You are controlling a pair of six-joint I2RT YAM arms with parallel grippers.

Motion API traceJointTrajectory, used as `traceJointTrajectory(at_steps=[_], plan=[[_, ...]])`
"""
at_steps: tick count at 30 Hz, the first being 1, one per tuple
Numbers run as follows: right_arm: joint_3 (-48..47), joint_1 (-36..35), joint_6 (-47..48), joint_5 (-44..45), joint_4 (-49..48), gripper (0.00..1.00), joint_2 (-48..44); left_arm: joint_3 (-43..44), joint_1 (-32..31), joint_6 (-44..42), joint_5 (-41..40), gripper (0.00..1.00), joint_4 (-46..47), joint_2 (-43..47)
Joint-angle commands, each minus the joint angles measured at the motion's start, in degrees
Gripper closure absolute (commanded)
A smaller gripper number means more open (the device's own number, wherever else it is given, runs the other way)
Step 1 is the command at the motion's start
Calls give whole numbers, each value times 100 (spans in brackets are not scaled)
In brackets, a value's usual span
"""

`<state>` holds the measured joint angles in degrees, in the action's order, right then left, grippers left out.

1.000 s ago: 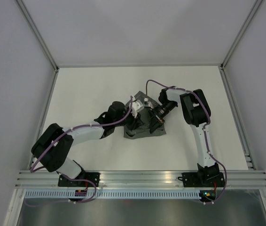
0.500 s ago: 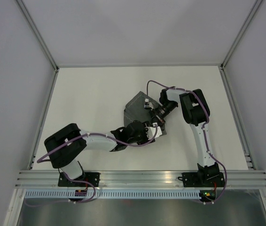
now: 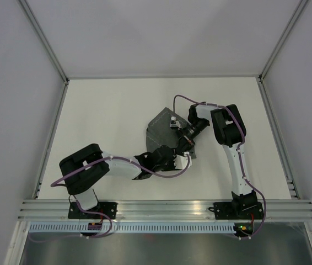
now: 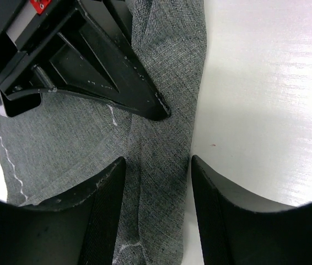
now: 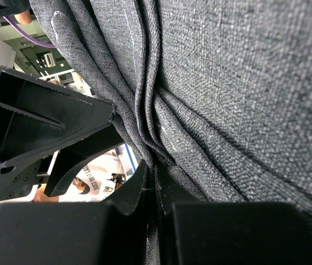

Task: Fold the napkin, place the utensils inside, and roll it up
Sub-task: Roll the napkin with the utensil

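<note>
The napkin (image 3: 162, 126) is a dark grey cloth lying folded mid-table, with a lighter stitched line (image 4: 4, 149) near one edge. My right gripper (image 3: 187, 144) is shut on bunched folds of the napkin (image 5: 216, 88) at its right near edge; the pleats run straight into the closed jaws at my right gripper (image 5: 155, 179). My left gripper (image 4: 159, 185) is open, its two fingertips straddling a narrow folded strip of the napkin (image 4: 167, 121) at the cloth's near edge, just in front of the right gripper's finger (image 4: 117, 77). The utensils are out of view.
White table (image 3: 106, 110) all around the cloth, with grey walls on three sides. The two arms converge at the napkin's near right corner; the left arm's forearm (image 3: 123, 165) lies low across the table's front. An aluminium rail (image 3: 167, 207) runs along the near edge.
My left arm has swung from over the napkin's middle down to its near edge, and its jaws have opened. The cloth now lies flatter. The right gripper has held its pinch in place.
</note>
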<state>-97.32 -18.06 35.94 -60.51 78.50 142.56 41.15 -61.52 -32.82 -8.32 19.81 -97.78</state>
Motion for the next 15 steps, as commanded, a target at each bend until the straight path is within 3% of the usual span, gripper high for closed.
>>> traceJointTrajectory(at_steps=[1,6,14,15], plan=[[11,75,369,1375,-951,91,448,113,-45,-470,-170,44,-171,-250],[-15,101,361,1358,-933,91,474,306,-45,-603,-144,50,-513,-461],[-42,128,387,1340,-872,91,501,675,-36,-524,102,81,-1250,-734],[-42,119,396,1340,-854,91,501,754,-36,-506,128,90,-1304,-786]])
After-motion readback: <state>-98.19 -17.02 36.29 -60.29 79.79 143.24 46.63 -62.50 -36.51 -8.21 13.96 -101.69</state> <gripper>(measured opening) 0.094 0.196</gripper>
